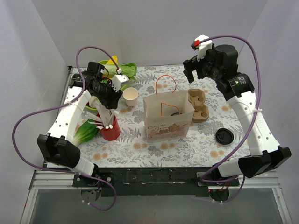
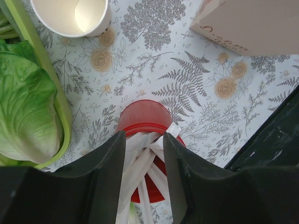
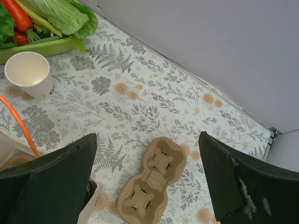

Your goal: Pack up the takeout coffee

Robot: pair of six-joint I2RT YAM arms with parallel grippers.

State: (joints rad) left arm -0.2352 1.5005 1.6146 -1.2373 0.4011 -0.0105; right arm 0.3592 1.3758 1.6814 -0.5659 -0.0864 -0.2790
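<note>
The left gripper [image 2: 145,140] points down over a red cup [image 2: 147,114], its two fingers [image 2: 110,163] set a little apart with a bunch of white wrapped sticks [image 2: 140,161] standing up between them. The sticks fill the gap, so I cannot tell whether the jaws are pinching them or only flanking them. The red cup stands on the patterned table [image 1: 205,144] near the left front. Just behind it lies lettuce [image 2: 23,107] in a green tray [image 2: 64,119]. A lidless white cup [image 2: 74,14] stands beside the tray. The corner of a paper bag [image 1: 168,123] shows at the right in the left wrist view. The right gripper [image 3: 147,137] hangs high at the far right with its jaws spread wide and nothing in them. Below it a cardboard carrier [image 3: 147,186] lies flat on the table, touching or just beside the bag's right side. The bag stands upright and open in the middle of the table, with orange handles. Inside its mouth, near the right wall, a dark round rim shows, which appears to be the lid of the coffee [image 1: 174,112]; the cup below it is hidden. A loose lid [image 1: 224,136] lies on the table near the right front, well apart from the bag.
</note>
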